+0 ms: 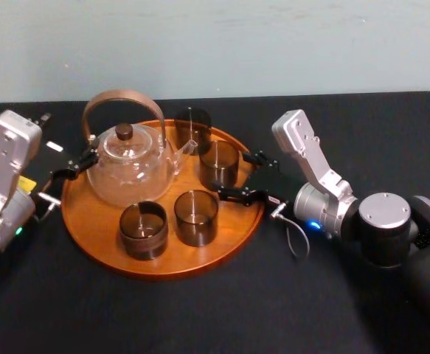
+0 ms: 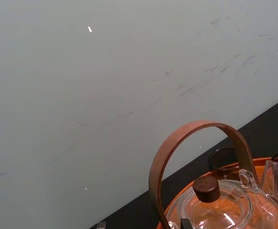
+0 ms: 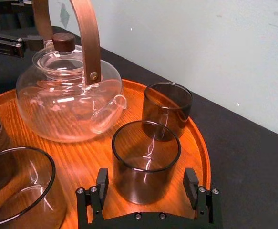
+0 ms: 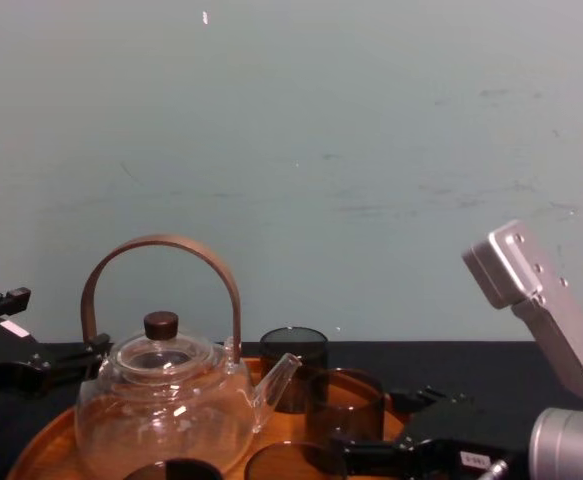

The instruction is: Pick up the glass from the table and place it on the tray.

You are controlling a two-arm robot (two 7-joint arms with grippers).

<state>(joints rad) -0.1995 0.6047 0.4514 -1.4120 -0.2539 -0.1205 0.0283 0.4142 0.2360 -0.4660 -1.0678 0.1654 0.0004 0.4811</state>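
Observation:
A round orange-brown tray (image 1: 89,228) lies on the black table (image 1: 200,310). A dark smoked glass (image 1: 218,164) stands upright on the tray's right side, beside the spout of a glass teapot (image 1: 130,168). My right gripper (image 1: 243,175) is over the tray's right rim, open. In the right wrist view its fingertips (image 3: 102,183) flank the near side of this glass (image 3: 146,162) without closing on it. My left gripper (image 1: 78,166) rests at the tray's left edge by the teapot, open and holding nothing.
Three more dark glasses stand on the tray: one at the back (image 1: 192,122) and two at the front (image 1: 196,217) (image 1: 143,230). The teapot's tall wooden handle (image 1: 122,99) arches over its lid. A pale wall rises behind the table.

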